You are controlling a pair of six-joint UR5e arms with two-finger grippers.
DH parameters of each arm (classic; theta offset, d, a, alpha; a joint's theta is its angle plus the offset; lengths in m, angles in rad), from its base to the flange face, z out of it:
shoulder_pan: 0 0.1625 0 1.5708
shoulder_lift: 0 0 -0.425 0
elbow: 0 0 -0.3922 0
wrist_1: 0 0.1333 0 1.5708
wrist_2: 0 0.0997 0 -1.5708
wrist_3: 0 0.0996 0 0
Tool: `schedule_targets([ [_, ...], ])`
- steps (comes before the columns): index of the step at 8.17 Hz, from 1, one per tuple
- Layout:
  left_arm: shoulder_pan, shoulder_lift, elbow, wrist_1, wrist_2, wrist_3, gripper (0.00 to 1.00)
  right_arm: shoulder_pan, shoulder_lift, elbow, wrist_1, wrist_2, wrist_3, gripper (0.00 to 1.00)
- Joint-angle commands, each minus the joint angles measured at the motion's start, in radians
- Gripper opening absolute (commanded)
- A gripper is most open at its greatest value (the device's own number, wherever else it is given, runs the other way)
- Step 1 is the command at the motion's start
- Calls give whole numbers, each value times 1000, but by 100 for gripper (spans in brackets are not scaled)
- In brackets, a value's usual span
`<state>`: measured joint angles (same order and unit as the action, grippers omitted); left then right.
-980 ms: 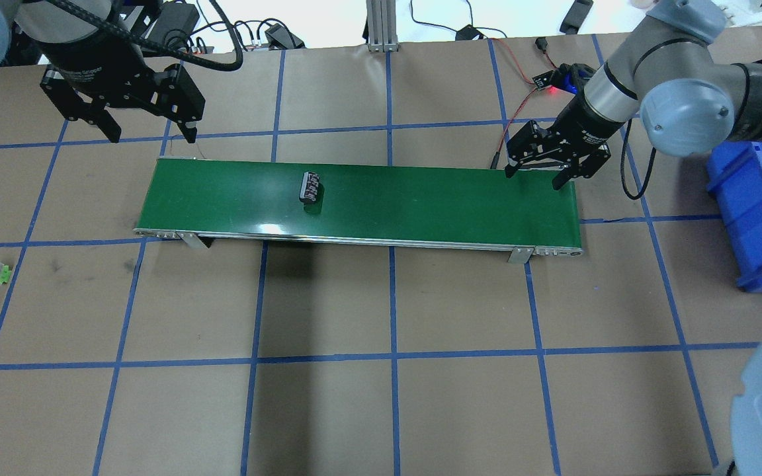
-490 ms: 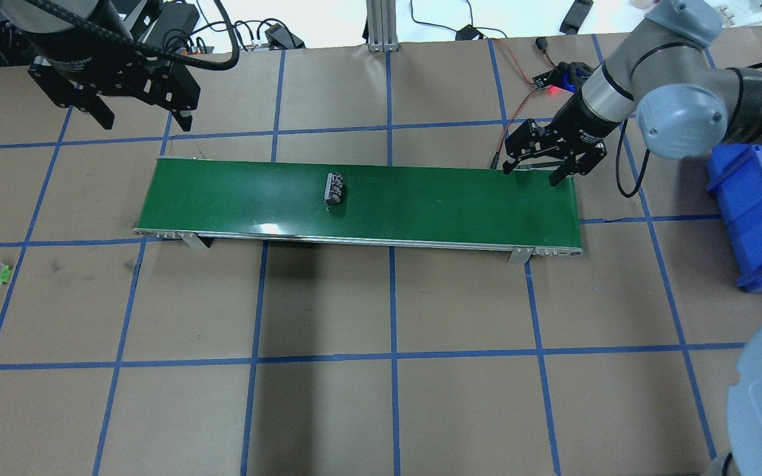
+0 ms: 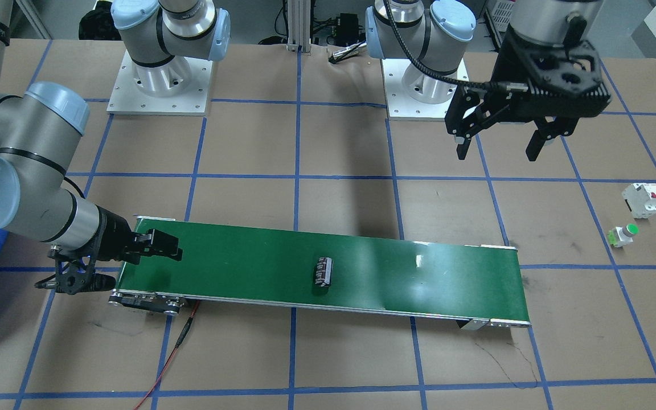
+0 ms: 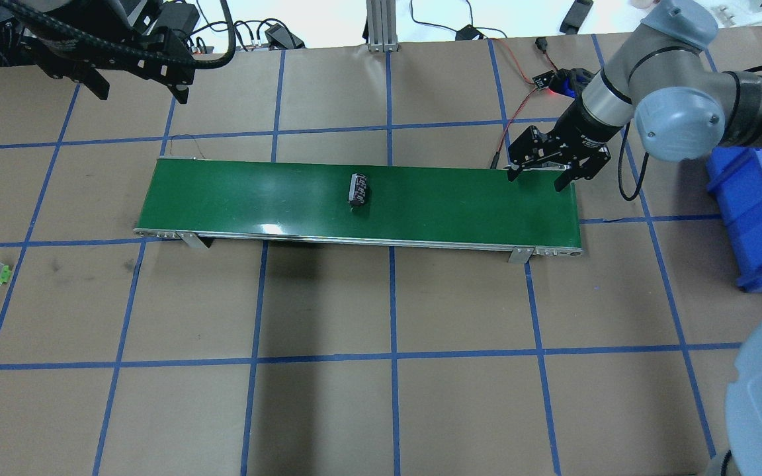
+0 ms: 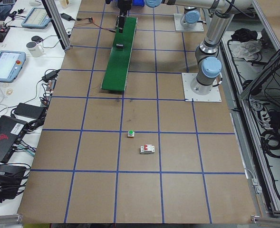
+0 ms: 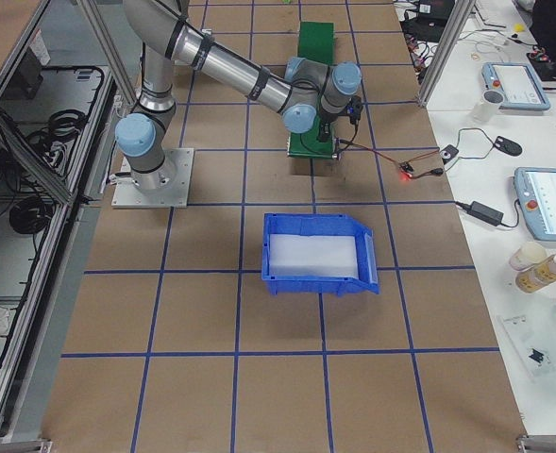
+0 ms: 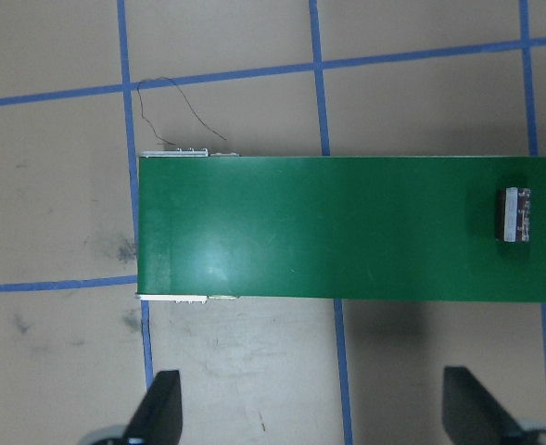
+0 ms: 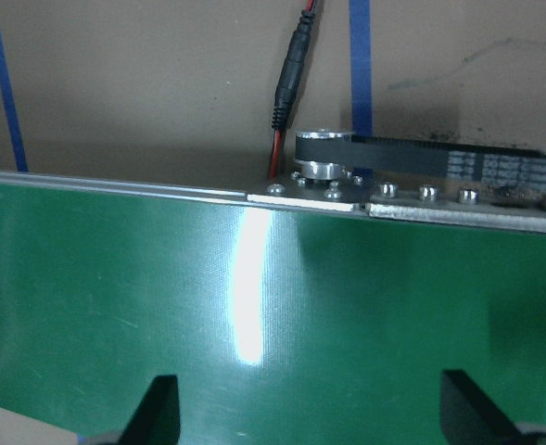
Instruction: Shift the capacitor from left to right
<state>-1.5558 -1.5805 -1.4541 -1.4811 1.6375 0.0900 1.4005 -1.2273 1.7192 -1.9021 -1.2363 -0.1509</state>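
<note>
The capacitor is laid on the green belt, between the two grippers and well apart from both. The left gripper is held with fingers spread wide. The right gripper is spread too, at the belt's end.

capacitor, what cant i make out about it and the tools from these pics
- capacitor: its printed markings are too small and blurred to read in any view.
- right tool: the right wrist view shows only its fingertips, cut by the bottom edge, and the capacitor lies outside that view.
- left tool: the overhead view's top edge cuts off its body.
</note>
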Motion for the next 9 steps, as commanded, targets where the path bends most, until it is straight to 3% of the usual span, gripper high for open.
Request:
schedule_targets([
  [1, -1, 34, 3, -95, 1, -6, 100, 0, 0, 16, 2, -3, 4, 100],
  [5, 0, 7, -5, -111, 7, -4, 100, 0, 0, 16, 1, 3, 10, 100],
  [7, 2, 5, -2, -116, 65, -10, 100, 2, 0, 16, 2, 4, 14, 100],
  [9, -1, 32, 3, -117, 35, -6, 100, 2, -1, 16, 2, 11, 14, 100],
])
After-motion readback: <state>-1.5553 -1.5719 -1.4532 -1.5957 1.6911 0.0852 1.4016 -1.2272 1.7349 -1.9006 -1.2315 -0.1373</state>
